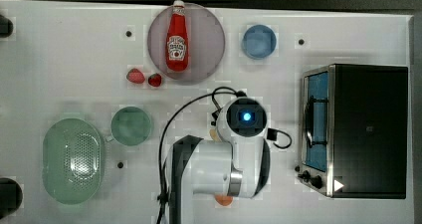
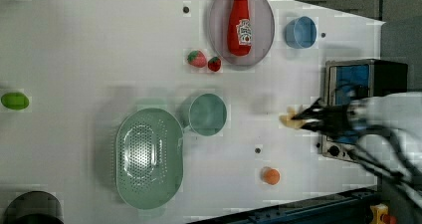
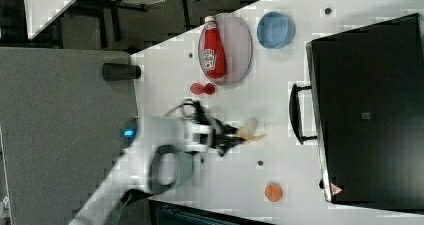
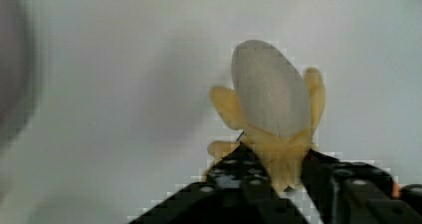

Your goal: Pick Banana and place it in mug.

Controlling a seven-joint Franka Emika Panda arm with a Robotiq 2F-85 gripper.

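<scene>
- Gripper (image 4: 281, 181): black fingers pinched on the lower, peel end of the banana, one finger on each side, seen plainly in the wrist view. In the right view it sits at frame centre (image 3: 232, 137), reaching toward the right view's right.
- Banana (image 4: 271, 109): pale cream flesh with yellow peel flaps folded back, held at the gripper tips. In the left view it shows at centre right (image 2: 291, 118), just left of the toaster oven; in the right view at centre (image 3: 249, 130), between the arm and the oven's handle. It does not touch the table.
- Mug (image 1: 131, 126): muted green, round, at centre left of the top view, just beside the colander and well apart from the banana.
- Colander (image 1: 73, 160): pale green perforated oval, lower left of the top view.
- Ketchup bottle (image 1: 177, 37): red, lying on a grey round plate (image 1: 209, 40), top centre of the top view.
- Strawberries (image 1: 135, 75): two, red, just below the plate's left edge.
- Blue cup (image 1: 259, 41): upper right of centre, right of the plate.
- Toaster oven (image 1: 366, 129): black and steel, right side of the top view.
- Orange fruit (image 2: 271, 176): lower centre-right of the left view, alone on the white table (image 1: 64, 59).
- Green fruit (image 2: 14, 100): left edge of the left view.
</scene>
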